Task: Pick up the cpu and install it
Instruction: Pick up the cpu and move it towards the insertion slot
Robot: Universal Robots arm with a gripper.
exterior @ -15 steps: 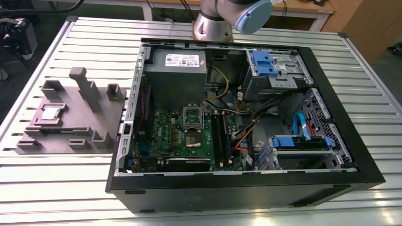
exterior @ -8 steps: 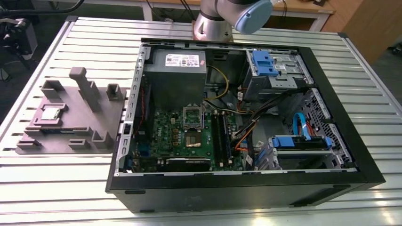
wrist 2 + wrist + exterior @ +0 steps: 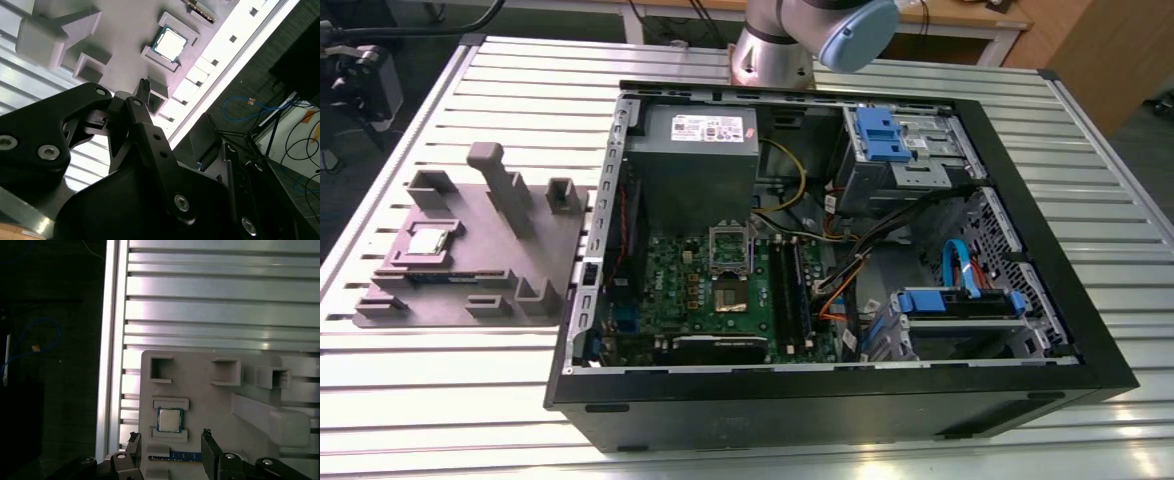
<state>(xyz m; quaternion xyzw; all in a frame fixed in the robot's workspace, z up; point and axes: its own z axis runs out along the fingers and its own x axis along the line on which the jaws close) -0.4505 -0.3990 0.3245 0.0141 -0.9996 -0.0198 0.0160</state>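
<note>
Plainly, the small square silver-topped cpu lies flat in a raised seat on the pale grey moulded fixture tray, which rests on the slatted aluminium table. The black two-fingered gripper hangs over it, fingers apart and empty. Its body is cut off at the frame edge, and it is well above the tray.

The ribbed metal tabletop carries a grey holder plate, lying right under the fingers, and an open computer case farther from them.
</note>
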